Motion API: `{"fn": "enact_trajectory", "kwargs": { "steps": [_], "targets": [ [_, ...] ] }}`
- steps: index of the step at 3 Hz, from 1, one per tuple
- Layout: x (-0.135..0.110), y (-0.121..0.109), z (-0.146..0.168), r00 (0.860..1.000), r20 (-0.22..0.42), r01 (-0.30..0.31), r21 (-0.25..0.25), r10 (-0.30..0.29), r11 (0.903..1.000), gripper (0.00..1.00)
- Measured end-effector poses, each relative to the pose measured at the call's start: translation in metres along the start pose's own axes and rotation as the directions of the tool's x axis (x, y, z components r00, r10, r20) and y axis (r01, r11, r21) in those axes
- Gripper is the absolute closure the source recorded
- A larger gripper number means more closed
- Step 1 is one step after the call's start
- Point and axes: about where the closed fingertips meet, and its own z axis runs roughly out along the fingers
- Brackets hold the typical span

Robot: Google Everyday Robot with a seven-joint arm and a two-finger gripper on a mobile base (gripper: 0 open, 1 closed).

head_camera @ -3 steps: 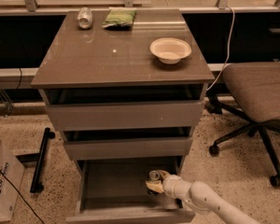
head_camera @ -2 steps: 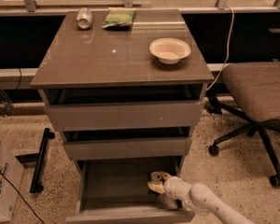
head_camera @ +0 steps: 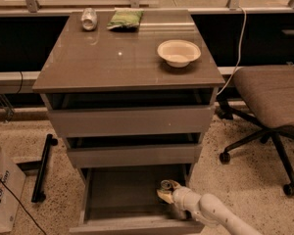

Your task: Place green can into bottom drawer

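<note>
The bottom drawer (head_camera: 122, 192) is pulled open at the foot of the grey-brown cabinet, its wide box interior showing. My gripper (head_camera: 165, 194) reaches in from the lower right on a white arm and sits low at the drawer's right side. It is opening at the green can (head_camera: 168, 184), whose silver top shows just above the fingers. The can's body is mostly hidden by the gripper. I cannot tell whether the can touches the drawer floor.
The two shallower drawers above (head_camera: 132, 121) stand slightly open. On the cabinet top (head_camera: 122, 58) lie a silver can (head_camera: 89, 18), a flat green snack bag (head_camera: 125, 19) and a white bowl (head_camera: 179, 52). An office chair (head_camera: 269, 94) stands right. A black bar (head_camera: 43, 168) and a box (head_camera: 2, 190) lie left.
My gripper was shut and is now opening. The gripper and can stay at the right side of the bottom drawer, with only a slight shift of the arm.
</note>
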Motion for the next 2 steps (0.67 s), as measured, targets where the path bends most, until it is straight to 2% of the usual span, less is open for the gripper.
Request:
{"fn": "enact_trajectory", "kwargs": {
  "steps": [1,2],
  "targets": [
    [-0.0003,0.0026,0.0023,1.0,0.001,0.0,-0.005,0.0,1.0,0.0],
    [-0.0003,0.0026,0.0023,1.0,0.001,0.0,-0.005,0.0,1.0,0.0]
  ]
}}
